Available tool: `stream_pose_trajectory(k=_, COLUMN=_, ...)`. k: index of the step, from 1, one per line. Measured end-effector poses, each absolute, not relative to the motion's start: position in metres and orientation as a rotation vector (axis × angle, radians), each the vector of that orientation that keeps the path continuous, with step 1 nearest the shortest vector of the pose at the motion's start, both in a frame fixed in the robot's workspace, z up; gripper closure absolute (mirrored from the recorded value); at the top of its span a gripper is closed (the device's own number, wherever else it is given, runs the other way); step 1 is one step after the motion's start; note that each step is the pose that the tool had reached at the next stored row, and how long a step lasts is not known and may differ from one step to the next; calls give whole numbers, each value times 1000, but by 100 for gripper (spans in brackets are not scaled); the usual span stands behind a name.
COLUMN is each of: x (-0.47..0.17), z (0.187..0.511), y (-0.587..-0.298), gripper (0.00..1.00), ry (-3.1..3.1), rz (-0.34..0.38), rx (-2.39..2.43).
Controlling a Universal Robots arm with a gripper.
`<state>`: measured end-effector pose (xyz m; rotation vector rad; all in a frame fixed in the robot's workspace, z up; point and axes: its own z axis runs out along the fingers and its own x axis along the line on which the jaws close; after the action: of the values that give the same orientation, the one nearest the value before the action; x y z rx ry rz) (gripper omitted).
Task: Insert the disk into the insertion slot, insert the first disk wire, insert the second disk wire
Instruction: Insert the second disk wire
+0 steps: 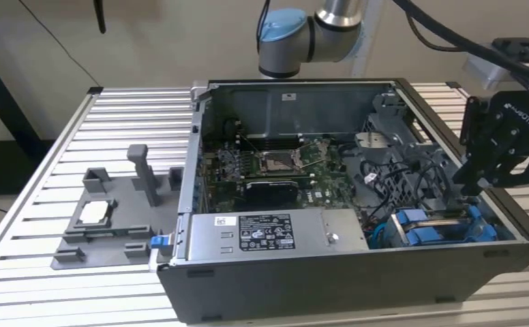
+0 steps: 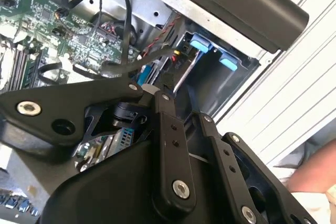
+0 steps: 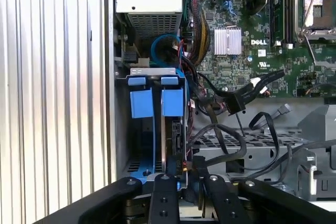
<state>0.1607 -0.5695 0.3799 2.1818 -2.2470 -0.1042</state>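
A slatted metal tabletop point(image 1: 28, 204) carries an open computer case point(image 1: 337, 286) lying with its inside facing up, and the robot arm point(image 1: 301, 34) rises behind it at 12 o'clock in the exterior view. Inside the case a big grey power supply box point(image 1: 264, 235) lies along the near wall at 6 o'clock, with the green motherboard point(image 1: 274, 160) beyond it toward the middle. On the tabletop at 9 o'clock of the case sits a grey plastic tray point(image 1: 110, 235) with upright posts. The black gripper point(image 1: 472, 194) hangs over the case's 4 o'clock corner, reaching down to the insertion slot point(image 3: 152, 72), a grey sheet-metal cage beside the power supply box; whether the gripper is open or closed on anything I cannot tell. The disk point(image 3: 172, 102) stands on edge inside the slot, its blue tab at the end away from the gripper, whose tip is close to the disk's other end in the first wrist view. The other blue carrier point(image 3: 140, 102) stands just beside the disk, on the side nearer the case wall. Black wires point(image 3: 226, 140) loop loosely next to the cage, and one black plug point(image 3: 236, 100) lies apart from the disk. A small silver chip point(image 1: 96, 212) rests in the tray
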Motion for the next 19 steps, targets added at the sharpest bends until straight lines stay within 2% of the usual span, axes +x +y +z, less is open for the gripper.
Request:
stream_pose_trajectory(k=10, x=138, z=390, y=-568, gripper=73, ry=-2258, rz=-81, rx=2194)
stream_pose_trajectory(k=19, x=116, z=391, y=-553, gripper=73, ry=-2267, rz=-62, rx=2203)
